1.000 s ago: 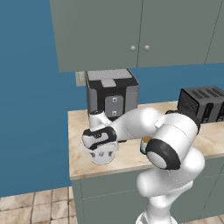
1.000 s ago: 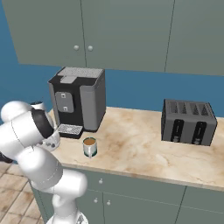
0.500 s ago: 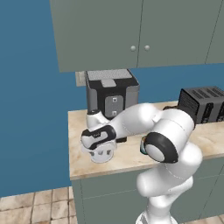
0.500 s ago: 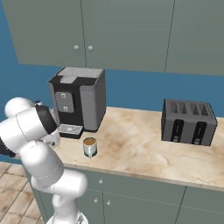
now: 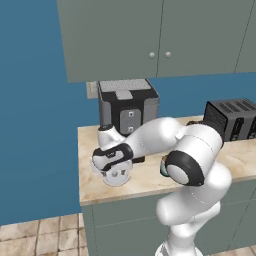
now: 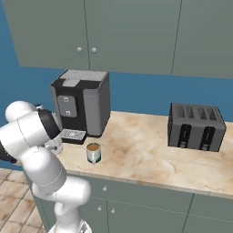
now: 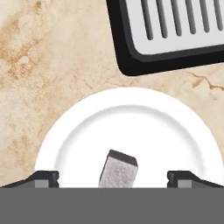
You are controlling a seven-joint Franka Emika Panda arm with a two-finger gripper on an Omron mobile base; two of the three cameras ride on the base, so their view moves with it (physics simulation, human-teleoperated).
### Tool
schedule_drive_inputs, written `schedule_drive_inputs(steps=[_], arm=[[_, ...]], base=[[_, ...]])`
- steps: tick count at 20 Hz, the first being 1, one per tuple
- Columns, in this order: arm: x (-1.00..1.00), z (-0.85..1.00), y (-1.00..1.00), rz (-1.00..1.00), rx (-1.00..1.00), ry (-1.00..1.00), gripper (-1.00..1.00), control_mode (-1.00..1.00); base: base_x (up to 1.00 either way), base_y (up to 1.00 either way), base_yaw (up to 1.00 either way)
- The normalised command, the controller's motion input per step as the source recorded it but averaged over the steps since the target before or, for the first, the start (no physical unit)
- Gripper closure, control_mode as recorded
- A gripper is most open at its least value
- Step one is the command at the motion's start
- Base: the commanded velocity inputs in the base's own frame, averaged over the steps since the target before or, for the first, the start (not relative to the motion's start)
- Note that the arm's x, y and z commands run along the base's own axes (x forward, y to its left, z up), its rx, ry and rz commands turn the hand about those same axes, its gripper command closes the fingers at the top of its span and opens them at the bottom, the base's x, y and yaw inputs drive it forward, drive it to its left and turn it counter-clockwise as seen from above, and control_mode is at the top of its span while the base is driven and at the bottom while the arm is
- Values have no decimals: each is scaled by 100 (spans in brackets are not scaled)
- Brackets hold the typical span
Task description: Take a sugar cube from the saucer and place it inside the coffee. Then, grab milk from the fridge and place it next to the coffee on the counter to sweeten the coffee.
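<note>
Even, bright, flat rendered light fills all three views, with no glare, though the saucer is blown out to near pure white in the hand view. Both base views are soft and coarse, edges slightly jagged. Faint shadow sits under the upper cabinets [image 5: 160, 35] and beneath the coffee machine [image 6: 82, 107] on the counter [image 6: 136, 150]. In the hand view the saucer [image 7: 78, 131] shows soft grey shading inside its rim, and the sugar cube [image 7: 118, 169] looks grainy.

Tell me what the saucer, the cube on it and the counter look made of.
Saucer: likely glazed ceramic, smooth white with soft shading at the rim. Sugar cube: grainy, matte, speckled grey-white, consistent with pressed sugar. Counter: polished stone look, beige with brown marbled veins; could be laminate.
</note>
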Motion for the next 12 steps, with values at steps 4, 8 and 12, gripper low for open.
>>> schedule_drive_inputs(steps=[4, 8, 12], arm=[[2, 1, 0, 0, 0, -7, -100, -100], [0, 0, 0, 0, 0, -4, -100, -100], [0, -4, 0, 0, 0, 0, -100, -100]], base=[[0, 0, 0], [0, 0, 0], [0, 0, 0]])
